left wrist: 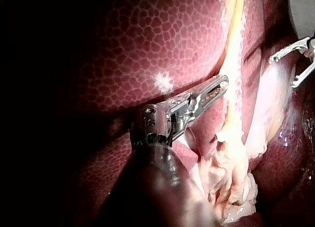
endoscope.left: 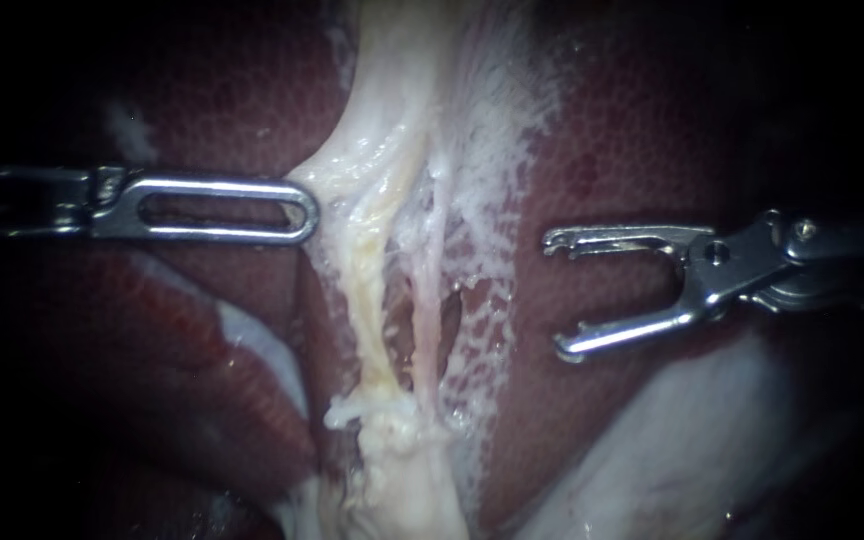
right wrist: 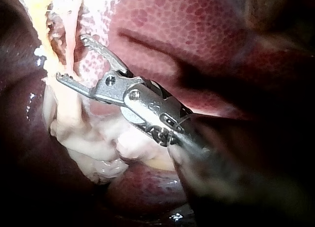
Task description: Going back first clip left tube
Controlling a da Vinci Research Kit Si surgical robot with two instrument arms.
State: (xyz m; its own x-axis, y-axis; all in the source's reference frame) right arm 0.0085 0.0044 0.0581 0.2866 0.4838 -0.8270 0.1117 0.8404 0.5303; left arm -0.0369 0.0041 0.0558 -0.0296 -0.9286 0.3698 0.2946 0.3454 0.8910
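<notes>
the dark red, mottled liver (endoscope.left: 632, 150) fills the view. down its middle runs a pale, cream-white band of fibrous tissue (endoscope.left: 392, 120). within that band the left tube (endoscope.left: 362, 290), a yellowish cord, lies just beside a thinner pink tube (endoscope.left: 422, 310). the right instrument (endoscope.left: 557, 295), a steel shaft ending in a fork, hangs over bare liver, apart from the band, its jaws spread wide and empty. the left instrument (endoscope.left: 307, 212) has slotted steel jaws pressed together, and its tip touches the band's edge, near the left tube.
</notes>
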